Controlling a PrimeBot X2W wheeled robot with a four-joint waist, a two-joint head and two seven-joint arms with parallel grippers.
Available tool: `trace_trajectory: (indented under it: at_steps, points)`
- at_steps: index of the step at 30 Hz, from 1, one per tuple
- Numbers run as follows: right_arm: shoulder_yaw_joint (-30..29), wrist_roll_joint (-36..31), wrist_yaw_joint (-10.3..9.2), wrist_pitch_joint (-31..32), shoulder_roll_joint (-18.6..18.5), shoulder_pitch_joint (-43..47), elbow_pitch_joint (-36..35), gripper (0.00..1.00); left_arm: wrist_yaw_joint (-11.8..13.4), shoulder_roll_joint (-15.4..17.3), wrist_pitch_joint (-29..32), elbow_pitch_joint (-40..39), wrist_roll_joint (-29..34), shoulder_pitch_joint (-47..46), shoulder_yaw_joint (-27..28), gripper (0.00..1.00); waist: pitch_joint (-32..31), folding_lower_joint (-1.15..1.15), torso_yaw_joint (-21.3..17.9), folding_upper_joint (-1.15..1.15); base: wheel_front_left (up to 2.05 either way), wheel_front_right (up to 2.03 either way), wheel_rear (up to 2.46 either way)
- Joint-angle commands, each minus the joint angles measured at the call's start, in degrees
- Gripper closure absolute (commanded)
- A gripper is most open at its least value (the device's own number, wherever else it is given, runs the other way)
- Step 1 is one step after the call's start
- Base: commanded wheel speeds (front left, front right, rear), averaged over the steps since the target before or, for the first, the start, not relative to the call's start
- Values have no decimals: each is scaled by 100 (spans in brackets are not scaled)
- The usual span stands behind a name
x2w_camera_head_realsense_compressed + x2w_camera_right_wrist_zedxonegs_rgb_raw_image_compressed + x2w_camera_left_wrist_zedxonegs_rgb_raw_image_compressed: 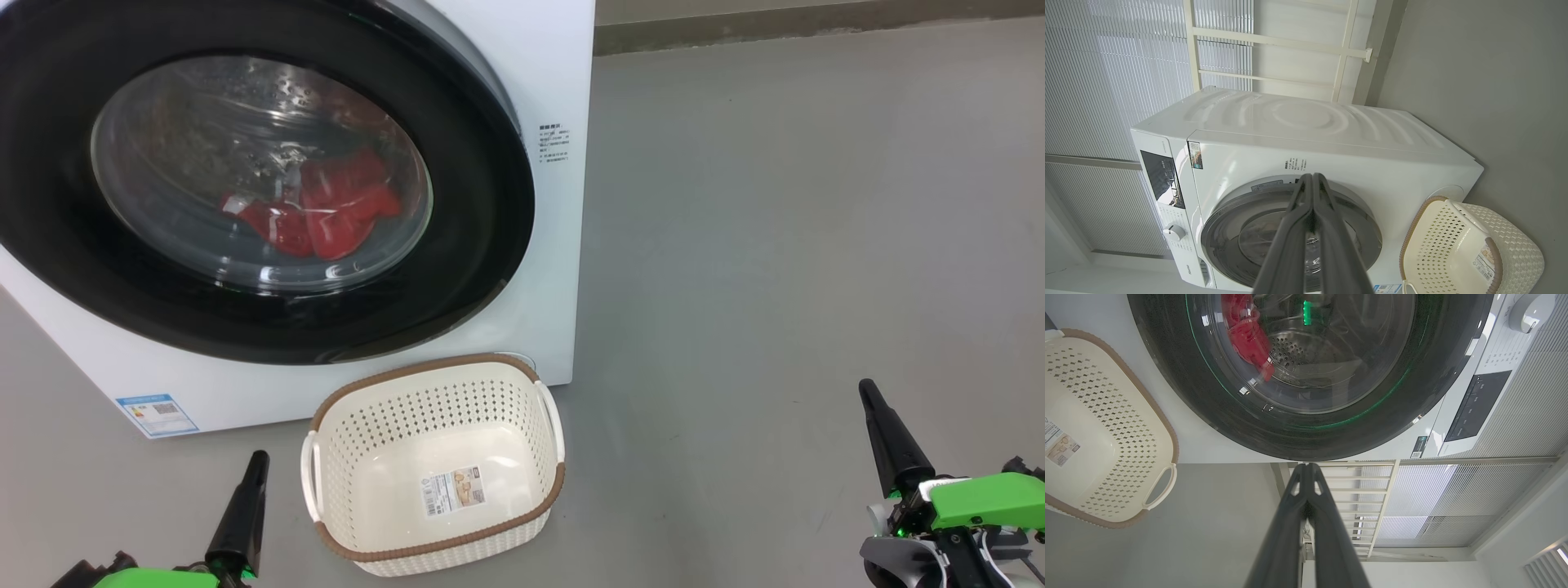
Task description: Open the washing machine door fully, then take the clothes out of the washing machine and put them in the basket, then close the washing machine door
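Smooth grey floor point(775, 204) spreads before the big white front-loading washing machine point(555, 82); behind it stand white slatted blinds point(1106, 81) and a cream barred frame point(1274, 41); a blue printed sticker point(157, 414) sits low on the front, a dark control panel point(1476, 406) and a white round dial point(1529, 310) at its top. The small cream-white perforated plastic basket point(424, 369), brown woven-look rim, stands upright on the floor just before the machine, below the door, a paper label point(455, 490) on its bottom; whether it touches the machine I cannot tell. The large round washing machine door point(482, 220), glossy black rim round a bulging clear glass bowl, lies flat against the front, between both claws and the load; through the glass the bright red soft fabric clothes point(335, 204) lie crumpled low in the perforated steel drum point(286, 90). The left gripper point(1306, 467) hangs near the basket, the right gripper point(1312, 176) well apart from it; each has its two long dark fingers pressed together, holding nothing.
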Motion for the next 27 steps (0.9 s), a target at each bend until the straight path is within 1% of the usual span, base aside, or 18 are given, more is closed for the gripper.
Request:
trace_trajectory:
  at_steps: [1,12,13,14,15,16,20,23,27]
  points:
    - [76,-27,-4,23,-27,-235,-162,100,-40,48,22,-142,78,-234,204,100,0,0,0,0,0,0,0]
    - [70,-32,-4,28,-22,-235,-162,100,-40,43,27,-141,83,-235,210,100,0,0,0,0,0,0,0]
    - [-2,0,0,7,8,-1,0,0,0,-8,0,0,30,-1,4,0,0,0,0,0,0,0,0]
    - [20,-1,0,4,26,37,104,0,2,-22,-3,94,31,41,-18,0,0,0,0,0,0,0,0]
    - [26,-1,1,3,53,84,174,100,2,-39,-3,170,31,77,-30,100,1,0,0,0,0,0,0]
    - [32,-2,1,-3,77,125,215,0,2,-50,-7,209,33,108,-41,0,2,0,0,0,0,0,0]
    - [49,-24,1,-54,75,97,205,0,1,-49,-48,197,41,77,-65,0,5,3,-2,0,0,0,0]
    - [49,-81,1,-104,73,77,201,0,0,-45,-101,194,72,54,-93,0,-16,13,-8,0,0,0,0]
    - [49,-236,1,-171,70,59,183,0,-1,-30,-177,200,181,31,-128,0,-14,2,-16,0,0,0,0]
